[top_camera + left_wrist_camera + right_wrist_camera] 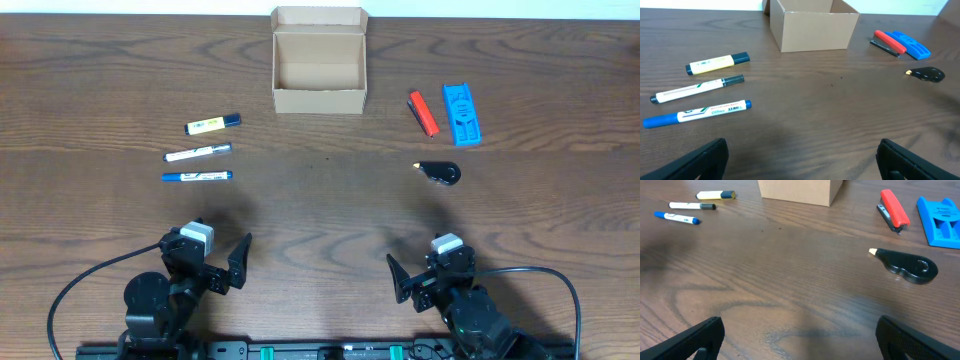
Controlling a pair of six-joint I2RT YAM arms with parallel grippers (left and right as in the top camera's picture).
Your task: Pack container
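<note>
three markers (197,153) lie well left of the open container (318,100).

Left hand (207,250): matte black, with broad wedge-shaped fingers (705,159) and a white-grey block (197,235) on top.
Right hand (432,265): the same black build. Its fingers (912,339) are dark and unmarked, under a similar white-grey block.
Joint housings (150,295): black and rounded, with a dull sheen.
Cables (85,285): thin and black, one looping outward from each arm.
Base rail (320,352): black bar with small green marks.
</note>
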